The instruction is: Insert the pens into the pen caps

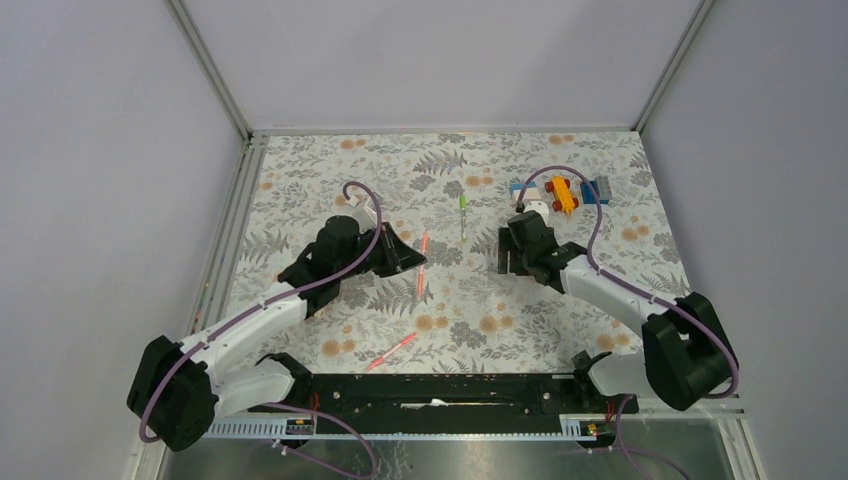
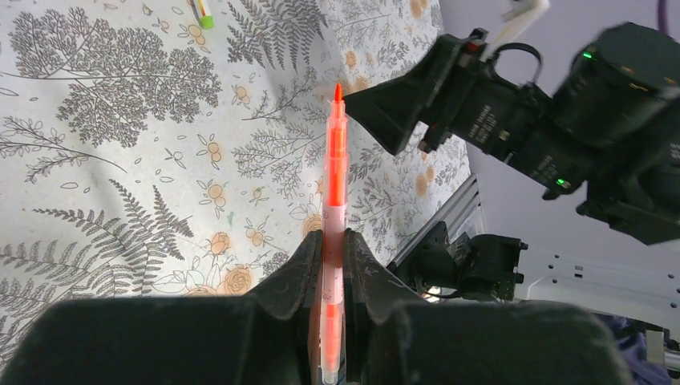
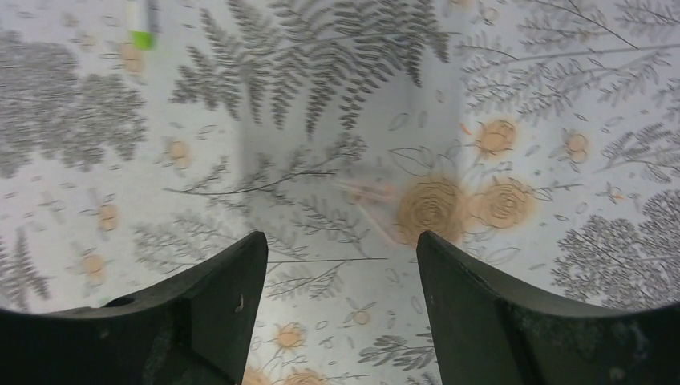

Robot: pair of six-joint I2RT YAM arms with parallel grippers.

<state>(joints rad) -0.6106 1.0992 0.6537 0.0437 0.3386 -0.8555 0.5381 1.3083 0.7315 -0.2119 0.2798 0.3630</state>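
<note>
I had the orange-red pen (image 2: pixel 334 160) clamped in the left gripper (image 2: pixel 333 245), left of centre in the top view, tip toward the top of the wrist frame. Right gripper (image 3: pixel 341 245) jaws stood apart, nothing between them, over the floral mat (image 3: pixel 521 96). Second pink pen (image 1: pixel 390 352) lay lower centre, green-tipped pen (image 1: pixel 462 212) upper centre.

You have no text here that can be read. The only lettering is a short line of small white print on the black housing (image 2: pixel 491 122) of the right arm, seen from the left wrist camera, up and to the right of the orange pen (image 2: pixel 334 180). It is too small and blurred for you to make out.
</note>
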